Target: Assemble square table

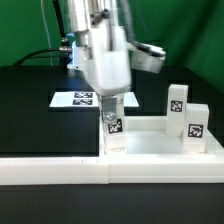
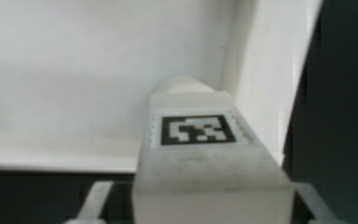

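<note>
Green curtain hangs behind a black worktop (image 1: 30, 110) in the exterior view. From above, the arm reaches down with its pincer (image 1: 110, 103) closed on a short white tagged leg (image 1: 113, 128), which it holds upright with the tag facing the camera. The leg's lower end sits at the near corner of the square table top (image 1: 150, 140), a white tray with a raised rim; whether it touches the socket I cannot tell. Beyond the pincer, toward the exterior view's right, two more white legs (image 1: 177, 103) (image 1: 196, 128) stand upright on the far side of the tray. Behind the pincer, flat on the worktop, lies the marker board (image 1: 75, 99). A long white border rail (image 1: 60, 167) runs in front of it.

Seen from the wrist, the gripped leg (image 2: 197, 150) fills the middle, its tag clear, clamped between the pincer's fingers (image 2: 98, 200). Past the leg spreads the pale tray surface (image 2: 69, 90), with dark worktop (image 2: 345, 80) alongside.
</note>
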Controlling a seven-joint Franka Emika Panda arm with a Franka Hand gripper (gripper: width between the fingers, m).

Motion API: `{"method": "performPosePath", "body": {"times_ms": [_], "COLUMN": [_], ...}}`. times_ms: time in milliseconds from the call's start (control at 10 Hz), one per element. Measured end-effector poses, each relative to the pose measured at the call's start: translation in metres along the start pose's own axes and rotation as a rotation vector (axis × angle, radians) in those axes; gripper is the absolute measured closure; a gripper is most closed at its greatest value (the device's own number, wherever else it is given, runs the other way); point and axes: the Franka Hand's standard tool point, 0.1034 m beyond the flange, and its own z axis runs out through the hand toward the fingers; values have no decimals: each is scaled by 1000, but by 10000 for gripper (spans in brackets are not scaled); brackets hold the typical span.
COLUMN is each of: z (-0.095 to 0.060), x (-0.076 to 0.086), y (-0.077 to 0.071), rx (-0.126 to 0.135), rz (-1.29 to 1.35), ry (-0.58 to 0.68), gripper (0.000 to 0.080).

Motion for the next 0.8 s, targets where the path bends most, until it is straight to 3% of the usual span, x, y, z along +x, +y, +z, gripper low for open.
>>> {"method": "performPosePath", "body": {"times_ms": [300,500,600,700,800], "z": [3,3,3,1,2], "x": [-17,-16,-18,-24,-25], "y": [-2,-2,-1,2,2], "rx": [15,15,5,-32,-41], "rz": [326,365,299,182,-26], "ry": [-10,-8,-3,18,37], "gripper": [509,509,415,278,181]}}
